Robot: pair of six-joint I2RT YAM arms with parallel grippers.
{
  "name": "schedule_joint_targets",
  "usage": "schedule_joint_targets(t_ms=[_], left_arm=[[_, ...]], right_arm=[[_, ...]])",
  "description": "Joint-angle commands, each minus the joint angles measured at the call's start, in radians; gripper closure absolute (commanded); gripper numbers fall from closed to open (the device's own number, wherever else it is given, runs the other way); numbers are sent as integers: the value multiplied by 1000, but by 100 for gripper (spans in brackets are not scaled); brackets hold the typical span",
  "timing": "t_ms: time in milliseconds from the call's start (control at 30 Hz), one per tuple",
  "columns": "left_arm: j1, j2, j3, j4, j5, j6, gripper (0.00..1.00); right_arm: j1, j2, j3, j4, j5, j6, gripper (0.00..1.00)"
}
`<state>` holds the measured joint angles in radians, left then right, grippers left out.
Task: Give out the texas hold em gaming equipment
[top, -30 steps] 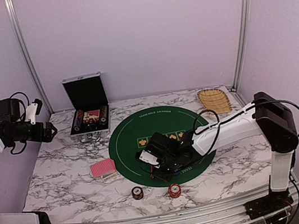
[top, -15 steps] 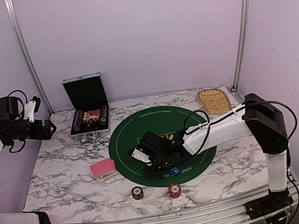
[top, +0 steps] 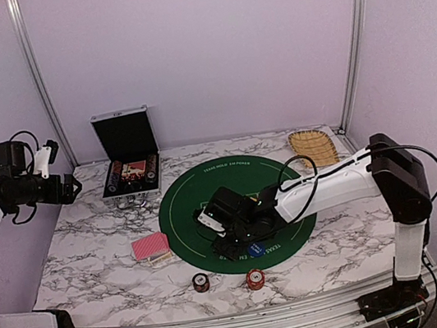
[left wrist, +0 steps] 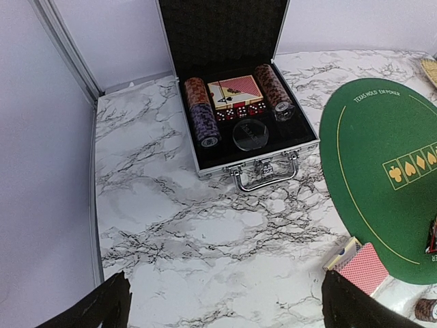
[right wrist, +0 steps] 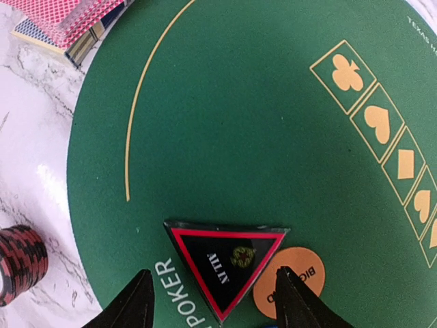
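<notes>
Open case (left wrist: 205,160) holds chip rows (left wrist: 199,109), cards (left wrist: 235,91); red-backed deck (left wrist: 362,268) beside green mat (left wrist: 369,137); end effector (left wrist: 225,281) spread wide.

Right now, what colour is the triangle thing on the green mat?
The triangle is black with a red border. It shows best in the right wrist view.

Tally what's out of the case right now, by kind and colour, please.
Triangular marker: 1
Orange disc button: 1
Blue disc button: 1
Chip stacks: 2
Card pile: 1
Total: 6
</notes>
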<state>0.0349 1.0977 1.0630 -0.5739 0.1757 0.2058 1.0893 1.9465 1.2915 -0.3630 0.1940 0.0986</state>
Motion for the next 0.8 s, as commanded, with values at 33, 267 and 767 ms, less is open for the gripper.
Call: schedule_joint_targets(t_ms=[33, 267, 767], left_arm=[[4, -22, 21, -24, 11, 2, 1], [4, -19, 26, -28, 23, -3, 1], [4, -22, 43, -34, 39, -23, 1]], right_arm=[[4, -79, -62, -23, 19, 60, 39], [4, -67, -102, -19, 20, 65, 42], [2, 31, -22, -30, 21, 33, 59]])
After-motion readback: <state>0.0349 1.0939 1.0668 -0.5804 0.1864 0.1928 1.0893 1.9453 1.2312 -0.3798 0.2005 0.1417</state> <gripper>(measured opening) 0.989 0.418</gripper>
